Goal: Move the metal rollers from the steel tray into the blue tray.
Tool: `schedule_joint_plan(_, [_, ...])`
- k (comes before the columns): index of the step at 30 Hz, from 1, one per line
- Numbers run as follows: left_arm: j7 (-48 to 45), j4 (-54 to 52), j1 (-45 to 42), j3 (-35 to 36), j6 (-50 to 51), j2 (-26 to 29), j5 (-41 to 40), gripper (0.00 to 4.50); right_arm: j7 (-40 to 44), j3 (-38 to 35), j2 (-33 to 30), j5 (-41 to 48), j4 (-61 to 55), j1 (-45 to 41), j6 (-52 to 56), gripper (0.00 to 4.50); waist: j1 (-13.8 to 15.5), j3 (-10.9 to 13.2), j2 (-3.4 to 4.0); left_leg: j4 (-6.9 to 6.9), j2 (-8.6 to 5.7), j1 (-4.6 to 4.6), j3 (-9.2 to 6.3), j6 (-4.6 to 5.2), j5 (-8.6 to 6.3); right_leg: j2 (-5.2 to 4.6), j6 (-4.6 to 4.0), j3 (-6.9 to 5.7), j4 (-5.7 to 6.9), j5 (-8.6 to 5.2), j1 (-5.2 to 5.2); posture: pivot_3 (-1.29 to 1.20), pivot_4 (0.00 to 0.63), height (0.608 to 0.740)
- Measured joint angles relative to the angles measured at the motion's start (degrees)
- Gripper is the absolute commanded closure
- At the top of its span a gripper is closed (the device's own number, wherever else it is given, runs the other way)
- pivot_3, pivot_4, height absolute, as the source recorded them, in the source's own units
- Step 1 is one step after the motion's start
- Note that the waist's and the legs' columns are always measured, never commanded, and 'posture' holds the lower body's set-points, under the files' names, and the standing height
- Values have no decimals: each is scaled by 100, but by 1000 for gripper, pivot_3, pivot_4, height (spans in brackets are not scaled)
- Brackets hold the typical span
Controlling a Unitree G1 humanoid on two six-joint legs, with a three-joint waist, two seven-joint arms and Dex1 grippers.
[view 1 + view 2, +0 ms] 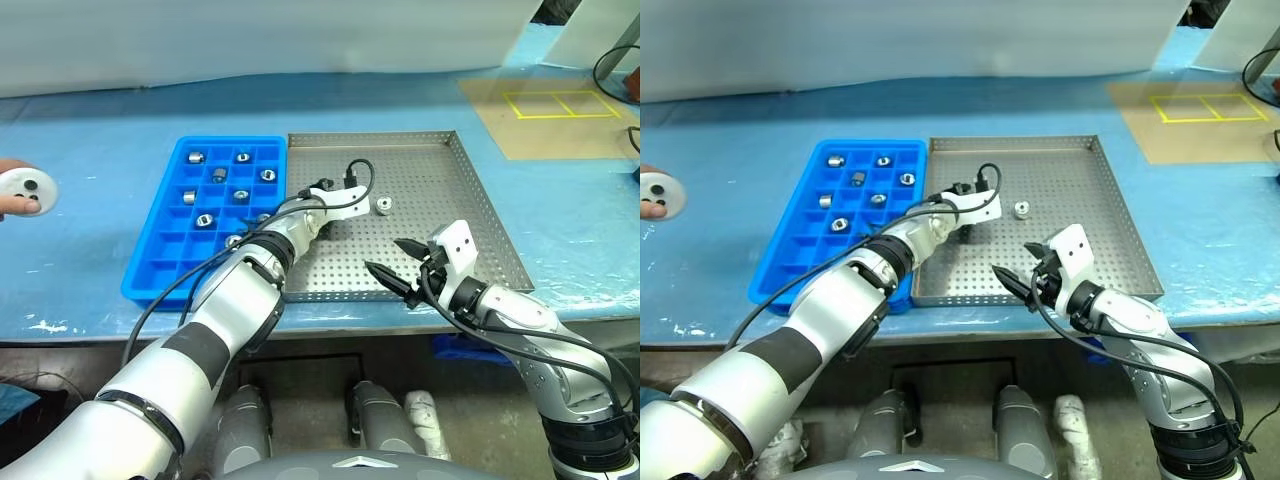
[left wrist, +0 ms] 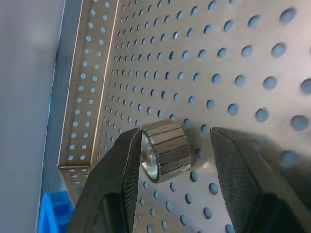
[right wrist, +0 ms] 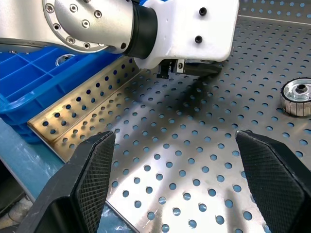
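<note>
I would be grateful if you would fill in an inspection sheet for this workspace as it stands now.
Surface: blue-covered table.
Job's things: steel tray beside blue tray; several metal rollers sit in blue compartments; one roller stands on the steel floor, another roller lies between the left fingers.
Clutter: nothing seen.
Grippers: left gripper straddles that roller, one finger touching, the other apart; right gripper open, empty, over the steel tray's near edge.
Cables: black cable loops at the left wrist.
Surroundings: person's hand holding a white disc; tan mat with yellow lines.
</note>
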Motion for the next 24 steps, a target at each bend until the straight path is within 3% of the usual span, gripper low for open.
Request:
schedule_joint_plan(15, [13,-26,16,-236,-37,83,228,2143,171,55,-63,-109,122,-39,-9,414,-39,-1,1,-23,-8,-5,1,5,-4,-7,-3,-2,-26,2,0,-540,150,740])
schedule_joint_plan(18, [3,-32,35,-263,-32,88,250,2732,178,55,-64,-111,122,-37,-9,414,-43,-1,1,-23,-8,-5,1,4,-4,-7,-3,-2,-26,2,0,-539,150,740])
schedule_joint_plan(20, [28,-54,61,-283,-31,97,262,3365,179,55,-65,-118,122,-36,-9,414,-45,-1,1,-24,-8,-5,1,4,-4,-7,-3,-2,-26,2,0,-536,150,740])
schedule_joint_plan(24, [28,-56,61,-317,-28,101,266,3445,185,55,-65,-142,133,-37,-9,414,-46,-1,2,-24,-8,-4,2,4,-4,-7,-3,-2,-26,2,0,-528,150,740])
